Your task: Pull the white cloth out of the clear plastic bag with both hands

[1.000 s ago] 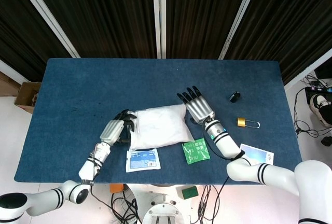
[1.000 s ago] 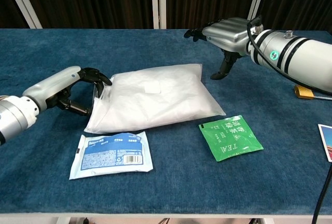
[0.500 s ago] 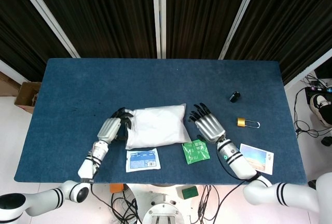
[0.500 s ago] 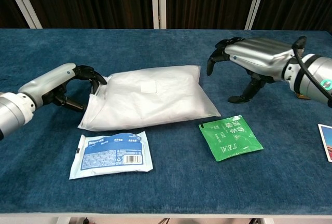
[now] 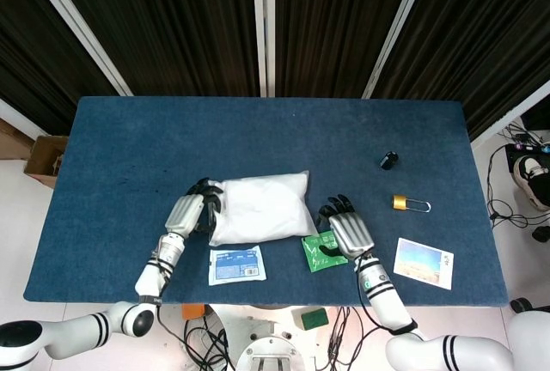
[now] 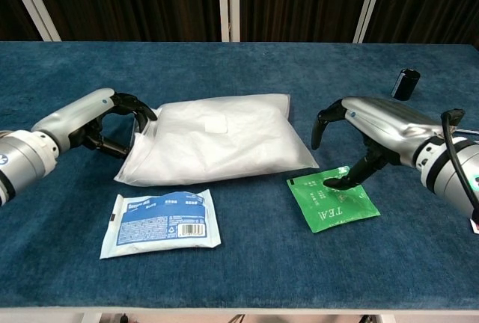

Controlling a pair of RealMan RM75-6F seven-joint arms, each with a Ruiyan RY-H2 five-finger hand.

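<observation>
The clear plastic bag [image 5: 258, 208] [image 6: 217, 140] lies flat at mid table with the white cloth filling it. My left hand [image 5: 191, 210] [image 6: 101, 117] is at the bag's left end, its fingers curled over that edge and gripping it. My right hand [image 5: 346, 232] [image 6: 370, 122] is apart from the bag, to the right of its right end. It holds nothing; the fingers are arched and spread, and the thumb tip touches a green tea packet [image 5: 322, 251] [image 6: 333, 200].
A blue and white packet [image 5: 236, 264] [image 6: 161, 222] lies in front of the bag. A black cylinder [image 5: 388, 160] [image 6: 405, 82], a brass padlock [image 5: 410, 204] and a picture card [image 5: 423, 263] lie to the right.
My right hand has drawn back from the bag's far right corner toward the front edge and come down over the green tea packet. The left hand kept its grip and the bag slid slightly left.
</observation>
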